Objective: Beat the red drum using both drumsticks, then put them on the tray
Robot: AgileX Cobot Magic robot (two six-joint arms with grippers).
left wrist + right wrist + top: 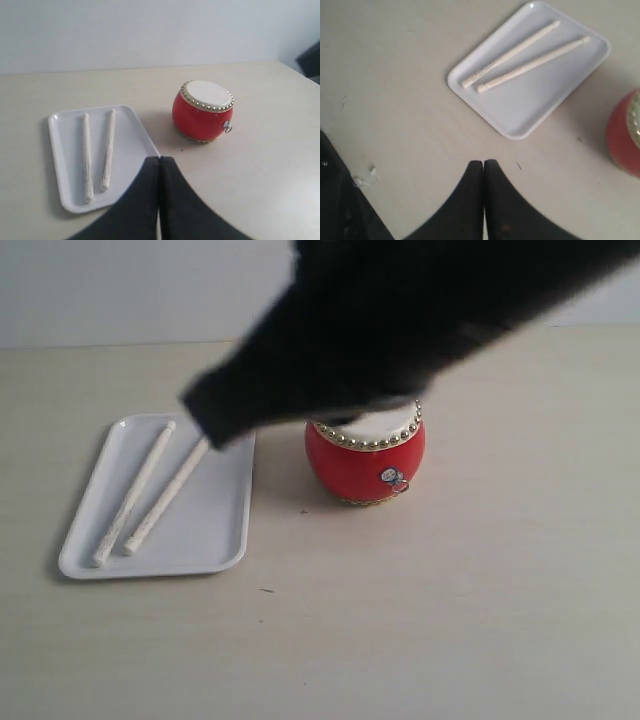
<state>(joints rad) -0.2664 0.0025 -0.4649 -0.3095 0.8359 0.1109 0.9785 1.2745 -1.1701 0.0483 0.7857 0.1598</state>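
**Desk:** What are the pincers doing?

**Me:** The left gripper is clenched, its jaws pressed flat together with nothing between them. The right gripper is the same, closed on nothing.

**Desk:** Where do the sticks lie from there?

**Me:** Both drumsticks lie in the tray, side by side and nearly parallel, not touching. Their long axis follows the tray's long side. Through the left wrist camera they run away from my fingertips, and the tray's near corner sits just beside the jaws. Through the right wrist camera the tray is further out, with bare table between it and the jaws, and the sticks lie slantwise across my line of reach.

**Desk:** And the drum?

**Me:** The red drum stands upright on the table just beside the tray, on the right arm's side of it.

**Desk:** Which arm is nearer?

**Me:** The tray is on the left arm's side, so I judge the left nearer. But a dark, blurred arm crosses the exterior view from the right, and its end overlaps the far end of one stick. That arm is well above the table. With the sticks already in the tray, I can't say whether the beating is over or not yet begun.
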